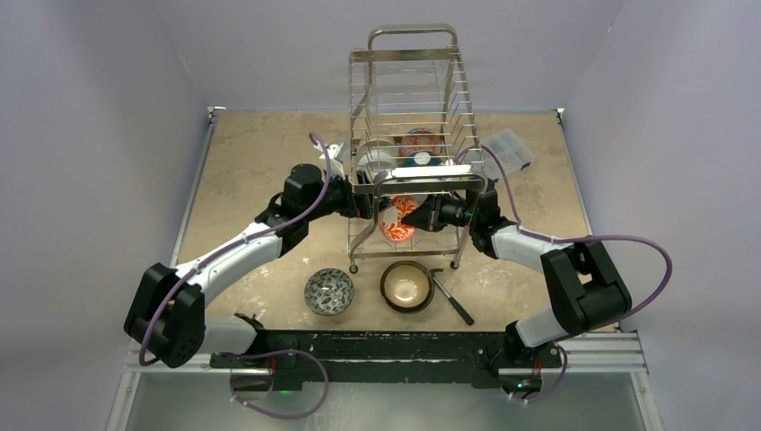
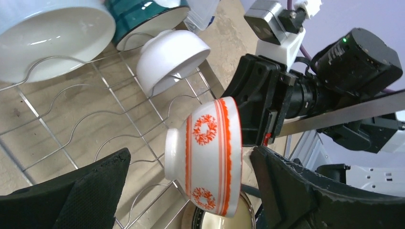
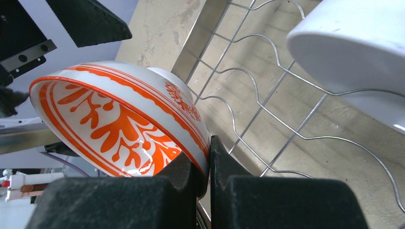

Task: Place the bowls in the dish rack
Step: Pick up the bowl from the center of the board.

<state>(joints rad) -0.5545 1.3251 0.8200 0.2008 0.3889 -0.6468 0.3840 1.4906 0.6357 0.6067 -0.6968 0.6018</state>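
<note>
Beige table [image 1: 260, 153], dish rack [image 1: 408, 56] mid-table, grey patterned bowl [image 1: 328, 291], brown bowl [image 1: 406, 285], black utensil [image 1: 453, 302], clear box [image 1: 509, 149]

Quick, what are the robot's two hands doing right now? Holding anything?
Left gripper: open, one finger on each side of the orange-and-white bowl, not gripping it.
Right gripper: shut on that bowl's rim.

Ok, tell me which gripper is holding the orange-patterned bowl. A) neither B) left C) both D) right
D: the right gripper is shut on the rim of the bowl, while the left gripper is open and does not touch it.
</note>
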